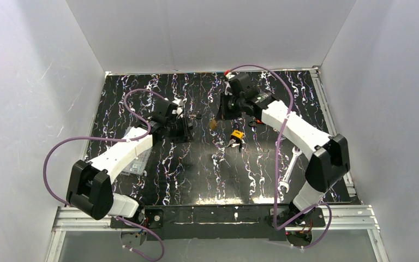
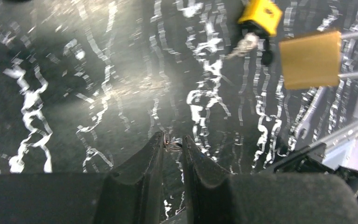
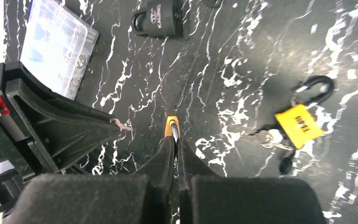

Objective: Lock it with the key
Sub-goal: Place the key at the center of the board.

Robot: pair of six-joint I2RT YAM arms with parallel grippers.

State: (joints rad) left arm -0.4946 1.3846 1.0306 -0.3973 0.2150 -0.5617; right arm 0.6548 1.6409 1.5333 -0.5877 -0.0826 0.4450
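Two closed claws face each other over the far middle of your black, white-veined marble-pattern table point(image 1: 196, 180). Your left gripper point(image 2: 171, 141) has its fingers pinched on a small silver key point(image 3: 121, 124), whose tip pokes out past the fingertips toward the right. Your right gripper point(image 3: 175, 140) is clamped tight on a square brass padlock point(image 2: 310, 58), which it holds off the table. In the left wrist view the padlock's two shackle bars run off to the right, toward that gripper. In the right wrist view you see the lock edge-on, as a thin brass strip at the fingertips.

The key tip and the brass padlock are near each other but apart, with bare table showing between them, so the key is not in the lock. You cannot tell from any view where the keyhole faces.

A yellow-bodied padlock point(image 3: 298, 125) with a black shackle lies on the table just near and right of the brass one, a silvery bunch of keys beside it. A black padlock point(image 3: 161, 18) lies flat beyond the left gripper. A clear plastic compartment box point(image 3: 56, 46) sits at the left, under your left arm, and a silver open-ended wrench point(image 1: 286, 174) lies at the near right, close to the right arm.
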